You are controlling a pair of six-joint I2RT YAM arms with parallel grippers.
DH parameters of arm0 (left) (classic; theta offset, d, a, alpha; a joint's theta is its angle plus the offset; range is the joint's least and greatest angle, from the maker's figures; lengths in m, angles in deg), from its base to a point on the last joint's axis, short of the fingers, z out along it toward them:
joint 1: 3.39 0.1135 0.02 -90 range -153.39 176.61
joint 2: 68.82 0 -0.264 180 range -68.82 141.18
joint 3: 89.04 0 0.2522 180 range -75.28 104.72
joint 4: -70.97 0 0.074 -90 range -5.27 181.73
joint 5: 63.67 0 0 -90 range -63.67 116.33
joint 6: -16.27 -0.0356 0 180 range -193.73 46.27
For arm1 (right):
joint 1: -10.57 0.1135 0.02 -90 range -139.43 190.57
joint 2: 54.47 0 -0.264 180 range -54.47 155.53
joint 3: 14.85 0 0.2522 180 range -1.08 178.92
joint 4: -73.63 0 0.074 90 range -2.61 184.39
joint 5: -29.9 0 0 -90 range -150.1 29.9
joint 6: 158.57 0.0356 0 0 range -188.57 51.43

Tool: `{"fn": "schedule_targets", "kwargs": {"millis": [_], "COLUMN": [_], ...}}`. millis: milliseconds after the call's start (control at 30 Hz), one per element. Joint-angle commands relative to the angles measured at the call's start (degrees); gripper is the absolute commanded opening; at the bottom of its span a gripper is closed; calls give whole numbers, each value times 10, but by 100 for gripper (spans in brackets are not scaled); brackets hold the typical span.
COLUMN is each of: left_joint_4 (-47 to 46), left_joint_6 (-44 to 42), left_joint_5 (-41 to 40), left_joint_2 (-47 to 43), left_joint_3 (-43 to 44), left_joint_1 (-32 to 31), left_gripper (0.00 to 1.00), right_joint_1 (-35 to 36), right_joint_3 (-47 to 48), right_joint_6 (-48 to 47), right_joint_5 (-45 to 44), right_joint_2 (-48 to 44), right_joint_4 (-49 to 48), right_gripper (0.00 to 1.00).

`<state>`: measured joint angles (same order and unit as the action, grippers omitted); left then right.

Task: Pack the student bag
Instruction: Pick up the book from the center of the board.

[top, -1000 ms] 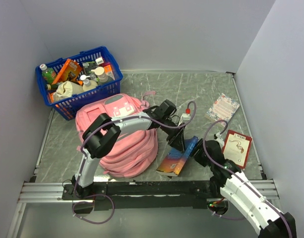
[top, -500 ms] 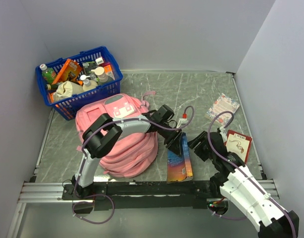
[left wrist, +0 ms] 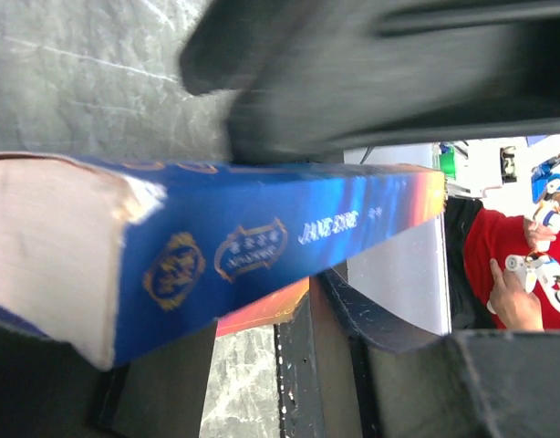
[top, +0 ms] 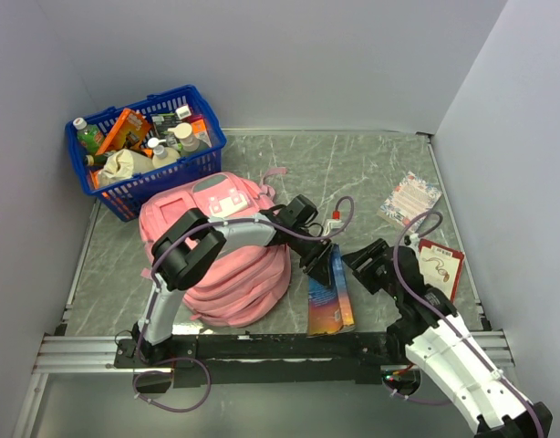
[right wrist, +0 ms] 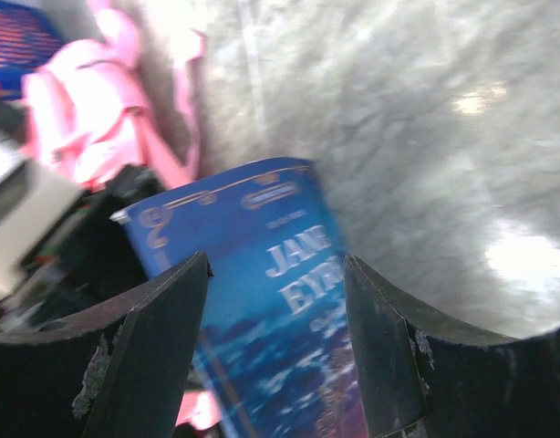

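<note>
Student bag [top: 221,251]: laid on worktop [top: 399,155], just left of left hand [top: 318,262] | left hand: part open against blue book [top: 331,301] | right hand [right wrist: 275,265]: fingers [right wrist: 152,338] parted

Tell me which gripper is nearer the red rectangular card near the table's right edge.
Right. The right gripper hangs open just left of the red rectangular card; the left gripper, part open against the blue paperback book, sits farther left.

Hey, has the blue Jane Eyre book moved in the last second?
Yes. The book has turned: its far end swung left, away from the red card and toward the student bag.
</note>
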<state>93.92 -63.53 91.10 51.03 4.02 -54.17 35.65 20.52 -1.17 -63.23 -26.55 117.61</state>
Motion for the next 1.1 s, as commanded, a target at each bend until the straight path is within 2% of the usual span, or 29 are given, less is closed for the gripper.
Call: {"fn": "schedule_targets", "kwargs": {"millis": [0, 167, 333, 433, 600, 767, 867, 1000, 1067], "left_joint_4": [-51, -51, -56, -66, -59, -76, -81, -34, -2], "left_joint_6": [-1, -1, 3, 9, 1, 19, 26, 3, -14], "left_joint_5": [-16, -17, -17, -18, -22, -26, -33, -43, -54], "left_joint_2": [-7, -13, -16, -19, -18, -20, -29, -48, -58], "left_joint_3": [-4, -3, -2, -8, -11, -16, -17, 13, 36], "left_joint_1": [-6, -4, 1, 4, 12, 36, 53, 66, 71], "left_gripper": [48, 47, 47, 46, 45, 43, 43, 48, 51], "right_joint_1": [8, 8, 8, 7, 4, 4, 5, 3, 4], "right_joint_3": [-7, -31, -23, 5, 77, 55, 35, 41, 53], "right_joint_6": [45, 61, 32, -18, -128, -152, -148, -160, -179], "right_joint_5": [110, 132, 172, 179, 180, 214, 228, 229, 224], "right_joint_2": [-20, -48, -2, 13, 70, 60, 63, 92, 108], "right_joint_4": [-81, -104, -99, -73, 39, 33, 20, 23, 37], "right_gripper": [69, 72, 75, 75, 77, 77, 72, 53, 52]}}
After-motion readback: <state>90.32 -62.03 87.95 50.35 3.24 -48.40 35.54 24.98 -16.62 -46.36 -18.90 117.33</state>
